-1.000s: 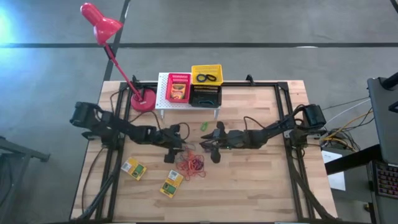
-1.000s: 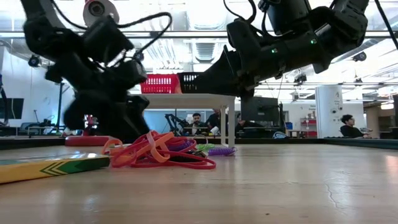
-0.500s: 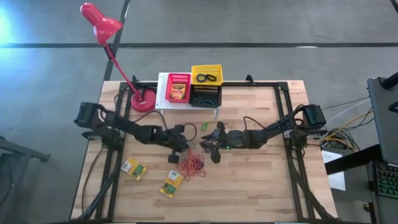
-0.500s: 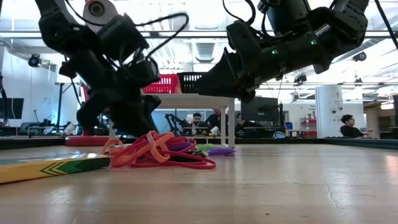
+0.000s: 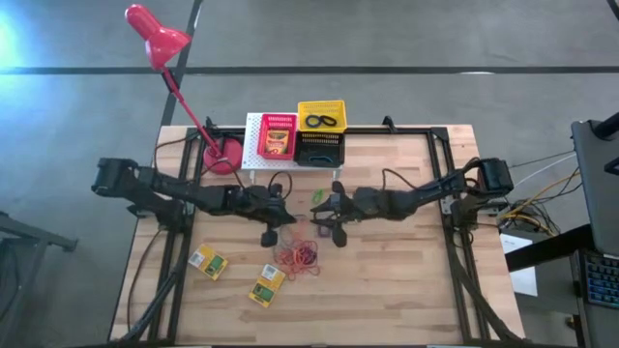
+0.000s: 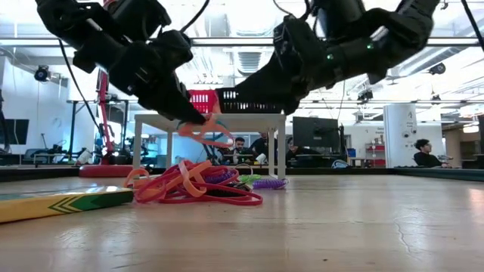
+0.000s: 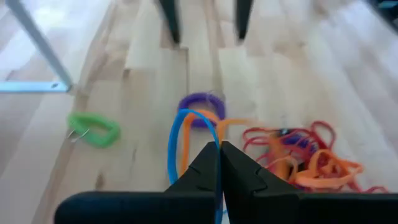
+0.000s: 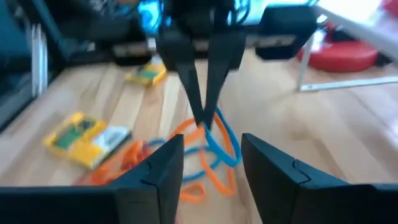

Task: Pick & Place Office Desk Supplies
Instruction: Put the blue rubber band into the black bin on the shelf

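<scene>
Rubbery blue and orange bands [image 7: 186, 134] dangle limp from the pinched-shut left gripper [image 7: 219, 158]; floppy stuff, so grab mid-loop. Right gripper [image 8: 211, 165] hovers open.

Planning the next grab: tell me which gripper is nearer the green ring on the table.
Right. The right gripper hangs just beside the green ring, open; the left gripper, shut on two bands, sits farther toward the lamp side.

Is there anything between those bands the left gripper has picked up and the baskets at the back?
Nothing visible blocks the way. The left gripper holds blue and orange bands lifted off the table, and the baskets sit on the white rack beyond.
</scene>
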`<state>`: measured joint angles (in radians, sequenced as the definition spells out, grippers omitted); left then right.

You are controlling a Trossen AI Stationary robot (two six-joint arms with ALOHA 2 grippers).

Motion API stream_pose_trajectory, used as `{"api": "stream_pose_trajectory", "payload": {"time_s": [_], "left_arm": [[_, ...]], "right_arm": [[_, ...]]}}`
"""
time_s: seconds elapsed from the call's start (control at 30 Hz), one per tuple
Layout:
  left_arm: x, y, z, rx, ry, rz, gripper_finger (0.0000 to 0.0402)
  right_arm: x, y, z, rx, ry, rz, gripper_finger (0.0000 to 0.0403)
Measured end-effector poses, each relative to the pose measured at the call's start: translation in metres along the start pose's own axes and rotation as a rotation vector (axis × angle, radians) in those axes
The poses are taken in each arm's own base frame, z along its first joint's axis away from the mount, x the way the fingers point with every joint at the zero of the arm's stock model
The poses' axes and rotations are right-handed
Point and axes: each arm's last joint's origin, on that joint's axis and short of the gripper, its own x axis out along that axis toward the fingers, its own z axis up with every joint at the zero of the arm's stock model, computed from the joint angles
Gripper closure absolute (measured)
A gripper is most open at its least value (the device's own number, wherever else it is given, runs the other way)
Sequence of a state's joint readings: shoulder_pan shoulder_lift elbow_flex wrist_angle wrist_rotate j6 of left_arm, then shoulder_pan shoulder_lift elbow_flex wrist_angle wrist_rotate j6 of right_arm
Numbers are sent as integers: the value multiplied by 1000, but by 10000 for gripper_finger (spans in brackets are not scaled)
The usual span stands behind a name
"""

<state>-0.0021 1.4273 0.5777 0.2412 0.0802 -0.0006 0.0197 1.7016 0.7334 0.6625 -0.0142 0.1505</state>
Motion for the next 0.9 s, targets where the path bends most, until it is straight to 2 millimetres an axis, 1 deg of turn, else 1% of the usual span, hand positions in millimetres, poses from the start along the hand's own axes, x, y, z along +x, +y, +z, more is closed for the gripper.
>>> {"api": "stream_pose_trajectory", "payload": {"time_s": [0.13,0.27,0.37,0.47,0.57,0.63,0.83,0.9], "left_arm": [[0,-1,3,4,-32,-29,390],[0,-1,2,4,-34,-28,391],[0,-1,3,6,-37,-29,391],[0,-1,3,7,-43,-29,391],[0,-1,3,8,-51,-28,391],[0,-1,3,7,-53,-28,391],[0,-1,3,8,-58,-28,391],[0,-1,3,8,-57,-28,391]], "right_arm": [[9,-5,5,-110,80,15,223],[18,-5,10,-203,172,15,221],[20,-3,20,-249,181,22,237],[21,-3,22,-261,222,28,262],[24,-3,23,-264,219,28,282],[25,-3,20,-267,238,28,290],[39,-4,14,-288,256,32,296],[39,-4,13,-285,266,31,303]]}}
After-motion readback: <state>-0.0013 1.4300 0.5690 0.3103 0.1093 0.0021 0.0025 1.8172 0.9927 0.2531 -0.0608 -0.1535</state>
